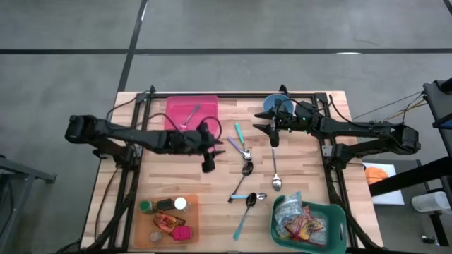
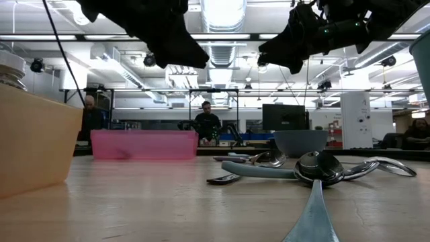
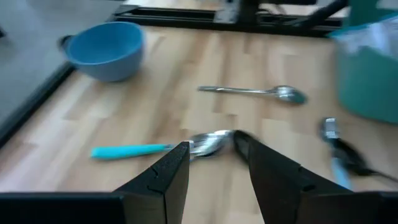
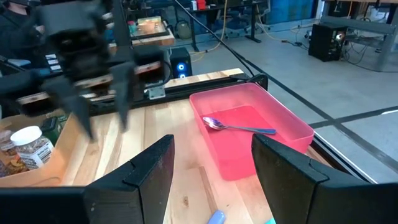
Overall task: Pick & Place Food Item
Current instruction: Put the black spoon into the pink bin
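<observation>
Food packets (image 1: 300, 224) lie in a green basket (image 1: 332, 212) at the table's near right. Jars and small packs (image 1: 166, 212) stand in an orange plastic tray (image 1: 194, 229) at the near left. My left gripper (image 1: 209, 164) hangs open above the table's middle, slanting down over a teal-handled spoon (image 3: 134, 150); nothing sits between its fingers (image 3: 211, 152). My right gripper (image 1: 274, 137) hovers open near the blue bowl (image 1: 277, 106), nearly level, facing the pink tray (image 4: 255, 124). It holds nothing (image 4: 211, 149).
Several spoons (image 1: 247, 169) lie scattered over the table's middle. One more spoon (image 4: 239, 127) rests inside the pink tray (image 1: 192, 111) at the far side. Black frame rails (image 1: 131, 162) run along both sides. In the low view, people sit beyond the table.
</observation>
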